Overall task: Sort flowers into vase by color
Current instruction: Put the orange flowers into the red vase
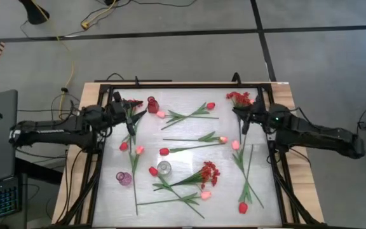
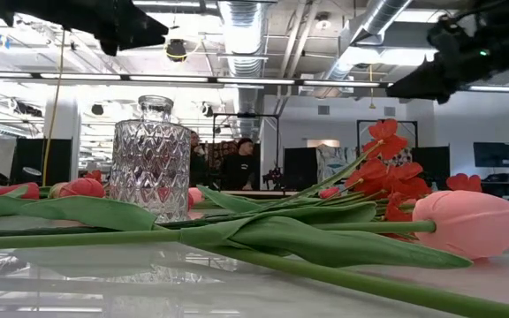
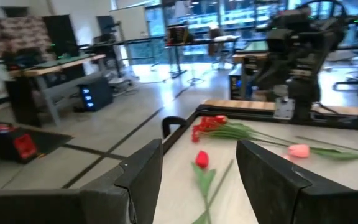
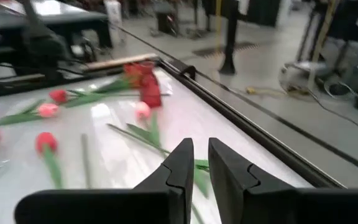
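I judge sorting barely begun: flowers (image 1: pixel 189 147) lie across the bench (image 1: pixel 183 210). My right hand (image 1: pixel 244 124) hovers nearly together, empty; left hand (image 1: pixel 132 121) apart, empty. Next calls for gripping one stem.

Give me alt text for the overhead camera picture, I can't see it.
Seen from above, red and pink artificial flowers lie scattered across a white table with a red vase, a clear vase and a purple vase. The left gripper and right gripper hang over the far corners, holding nothing.
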You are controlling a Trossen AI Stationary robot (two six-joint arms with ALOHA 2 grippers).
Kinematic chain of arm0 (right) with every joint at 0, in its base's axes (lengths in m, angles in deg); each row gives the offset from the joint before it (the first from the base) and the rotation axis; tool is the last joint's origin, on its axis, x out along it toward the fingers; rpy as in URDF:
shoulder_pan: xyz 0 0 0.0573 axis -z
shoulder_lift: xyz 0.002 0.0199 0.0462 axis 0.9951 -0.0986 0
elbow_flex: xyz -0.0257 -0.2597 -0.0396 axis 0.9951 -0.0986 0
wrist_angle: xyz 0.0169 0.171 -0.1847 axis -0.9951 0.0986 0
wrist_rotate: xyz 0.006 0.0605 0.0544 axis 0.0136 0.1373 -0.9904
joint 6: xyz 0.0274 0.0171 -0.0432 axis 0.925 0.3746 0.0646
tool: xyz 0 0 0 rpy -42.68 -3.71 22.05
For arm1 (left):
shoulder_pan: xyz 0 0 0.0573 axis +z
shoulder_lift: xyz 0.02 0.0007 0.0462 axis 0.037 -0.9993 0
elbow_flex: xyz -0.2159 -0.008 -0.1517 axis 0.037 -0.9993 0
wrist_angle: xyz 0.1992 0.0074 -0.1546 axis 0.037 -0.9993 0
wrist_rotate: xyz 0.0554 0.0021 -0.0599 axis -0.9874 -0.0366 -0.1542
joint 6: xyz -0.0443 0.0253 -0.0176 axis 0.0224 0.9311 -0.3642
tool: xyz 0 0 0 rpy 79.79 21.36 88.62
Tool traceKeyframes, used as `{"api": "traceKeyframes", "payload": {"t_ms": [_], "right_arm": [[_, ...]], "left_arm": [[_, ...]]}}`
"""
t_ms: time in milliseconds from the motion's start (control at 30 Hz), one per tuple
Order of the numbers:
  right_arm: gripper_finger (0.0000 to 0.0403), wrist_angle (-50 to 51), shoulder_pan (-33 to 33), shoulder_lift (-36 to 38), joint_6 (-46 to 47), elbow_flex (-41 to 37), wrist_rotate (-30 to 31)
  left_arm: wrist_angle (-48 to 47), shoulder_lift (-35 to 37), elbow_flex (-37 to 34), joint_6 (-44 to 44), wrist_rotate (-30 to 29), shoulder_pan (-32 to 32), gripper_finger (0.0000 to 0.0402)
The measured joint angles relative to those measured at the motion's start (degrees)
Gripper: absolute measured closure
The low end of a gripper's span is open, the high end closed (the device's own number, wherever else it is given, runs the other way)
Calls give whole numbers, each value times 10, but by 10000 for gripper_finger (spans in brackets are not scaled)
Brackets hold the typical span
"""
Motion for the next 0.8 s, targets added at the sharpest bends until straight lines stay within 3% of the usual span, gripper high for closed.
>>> {"api": "traceKeyframes", "payload": {"t_ms": [367, 500, 800], "right_arm": [[315, 203, -11, -166, 98, 188, 49], [287, 256, -11, -194, 131, 234, 49], [174, 304, -11, -230, 164, 275, 49]], "left_arm": [[10, -59, 0, 23, 190, 138, 206], [11, -79, 0, 50, 198, 148, 206], [30, -85, 1, 105, 200, 134, 206]]}}
